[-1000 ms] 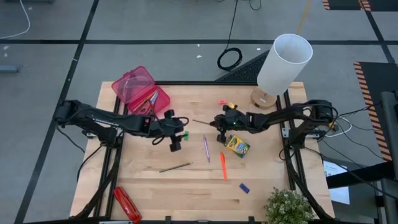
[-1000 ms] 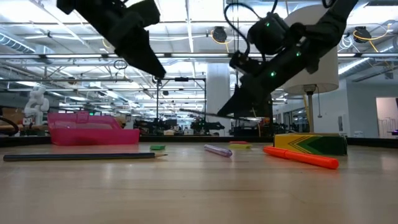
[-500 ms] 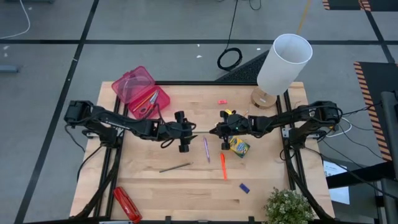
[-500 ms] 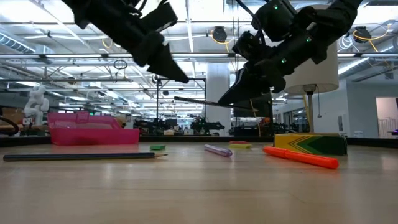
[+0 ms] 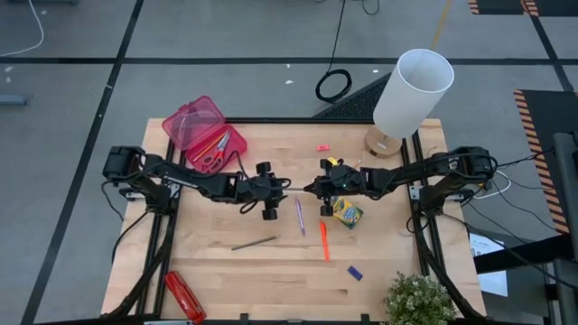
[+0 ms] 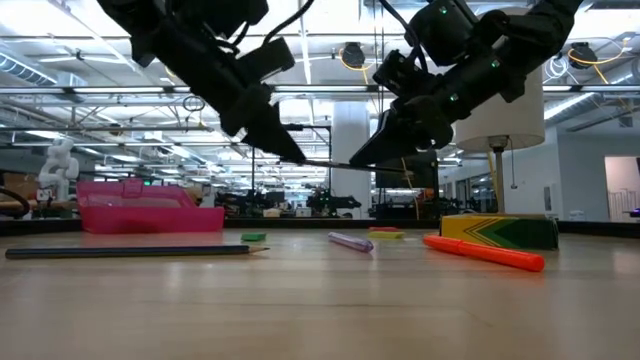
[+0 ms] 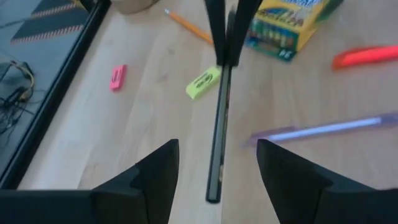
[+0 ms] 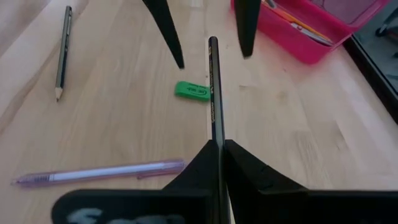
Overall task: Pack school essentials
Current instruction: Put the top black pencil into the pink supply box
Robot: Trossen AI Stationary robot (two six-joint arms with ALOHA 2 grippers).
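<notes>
The right gripper [image 5: 312, 189] hangs above the middle of the light wooden counter [image 5: 379, 271], its fingers [image 8: 239, 171] closed on one end of a thin dark pencil [image 8: 213, 99]. The pencil is held level, clear of the counter surface, its free end reaching toward the left gripper [image 5: 282, 188]. The left gripper's fingers [image 7: 155, 171] stand wide apart, one on each side of that free end; from the left wrist view the pencil tip lies between them without touching either.

The held pencil is straight, slim and dark along its whole visible length.

Below and around the grippers, on the counter:
- a pale purple pen [image 5: 299, 216], just beside the middle;
- an orange marker [image 5: 324, 240], near the purple pen, on the side toward the right arm;
- a green-and-yellow crayon box [image 5: 344, 213], lying flat under the right arm;
- a second dark pencil [image 5: 254, 242], lying nearer the front edge;
- a small green eraser [image 8: 191, 91], under the left gripper;
- a small blue eraser [image 5: 355, 273], toward the front right corner;
- a pink eraser [image 5: 322, 148] and a yellow-green eraser [image 7: 203, 83], toward the back edge.

An open pink plastic case [image 5: 204, 133] sits at the back left corner and holds red-handled scissors [image 5: 214, 152]. A long red stapler-like object [image 5: 184, 296] lies at the front left corner.
</notes>
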